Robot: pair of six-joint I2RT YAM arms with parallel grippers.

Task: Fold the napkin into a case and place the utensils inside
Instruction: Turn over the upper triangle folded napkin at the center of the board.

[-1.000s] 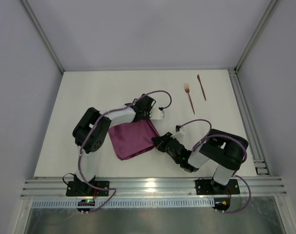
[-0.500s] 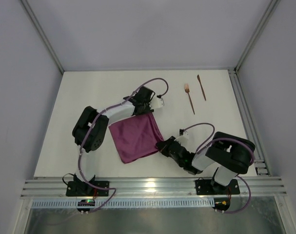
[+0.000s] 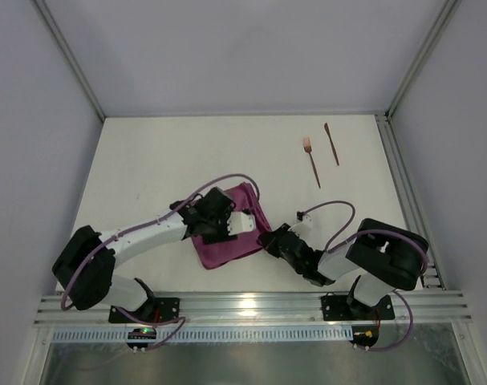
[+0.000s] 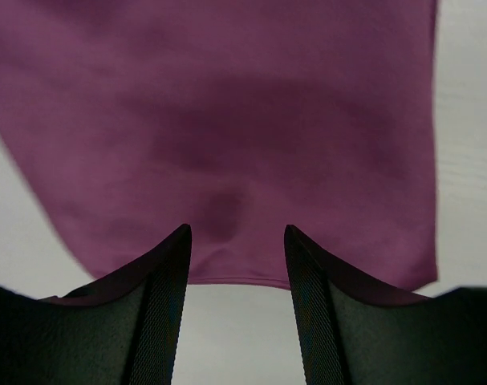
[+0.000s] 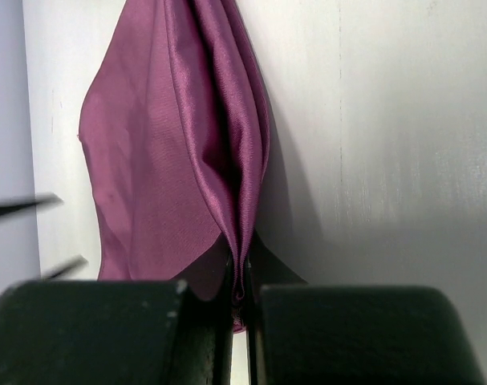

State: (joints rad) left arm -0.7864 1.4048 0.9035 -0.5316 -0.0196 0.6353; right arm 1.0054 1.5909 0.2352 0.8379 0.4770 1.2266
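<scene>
Two tools meet at the napkin (image 3: 225,250), which lies rumpled on the desk (image 3: 163,160) near its front edge. Over it the left tool (image 4: 237,234) is partly open; the right tool (image 5: 241,277) is pinching the cloth's right edge. Farther back, close together, lie the fork (image 3: 312,163) and the knife (image 3: 331,144).

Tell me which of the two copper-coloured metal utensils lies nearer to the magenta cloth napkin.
The slim copper-coloured fork, the one with tines, left of the thin knife; its handle end reaches closer to the napkin.
</scene>
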